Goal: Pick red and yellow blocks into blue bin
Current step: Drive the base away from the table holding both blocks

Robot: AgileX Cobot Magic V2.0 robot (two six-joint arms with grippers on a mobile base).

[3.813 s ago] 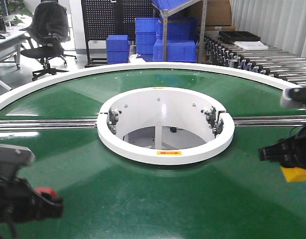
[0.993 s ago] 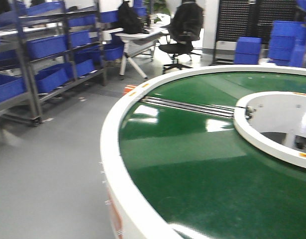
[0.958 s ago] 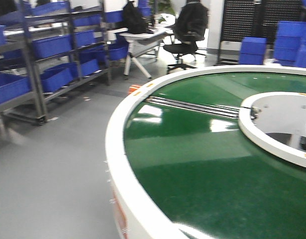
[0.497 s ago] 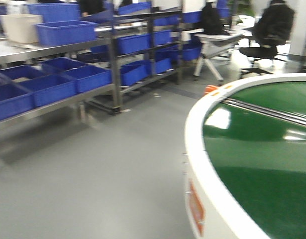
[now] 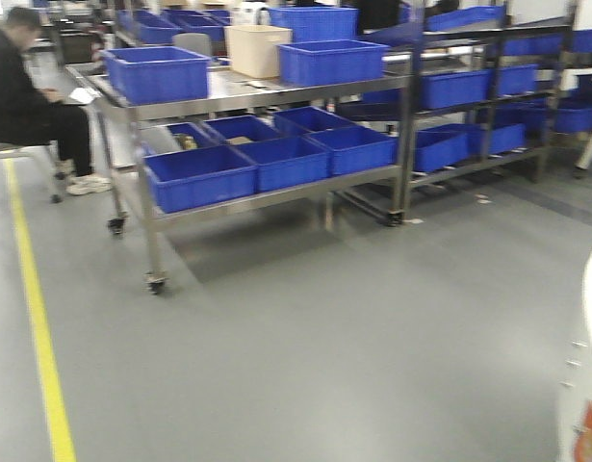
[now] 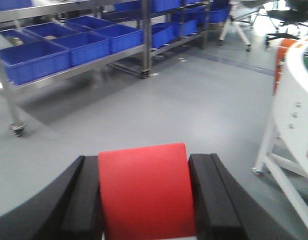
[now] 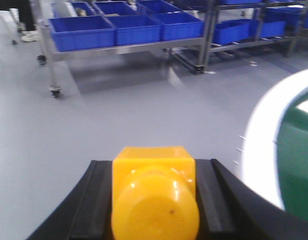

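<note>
In the left wrist view the plain red block (image 6: 143, 200) fills the gap between two black fingers (image 6: 86, 195); my left gripper (image 6: 145, 166) is shut on it, above grey floor. In the right wrist view the yellow block (image 7: 154, 197), a round stud facing the camera, sits clamped in my right gripper (image 7: 154, 167), which is shut on it. Several blue bins stand on a wheeled steel rack (image 5: 267, 197), among them two on its top shelf (image 5: 156, 72) (image 5: 332, 60). I cannot tell which is the task's blue bin. Neither gripper shows in the front view.
A cream tub (image 5: 257, 48) stands between the top bins. A person (image 5: 26, 91) sits at the far left beside a yellow floor line (image 5: 36, 327). The round table's white rim (image 7: 264, 125) and its legs (image 6: 271, 150) are close on the right. More racks (image 5: 488, 106) stand behind.
The front view has swung left: the green round table has slid out to the right edge, and the wheeled rack with blue bins and the seated person have come into view.
</note>
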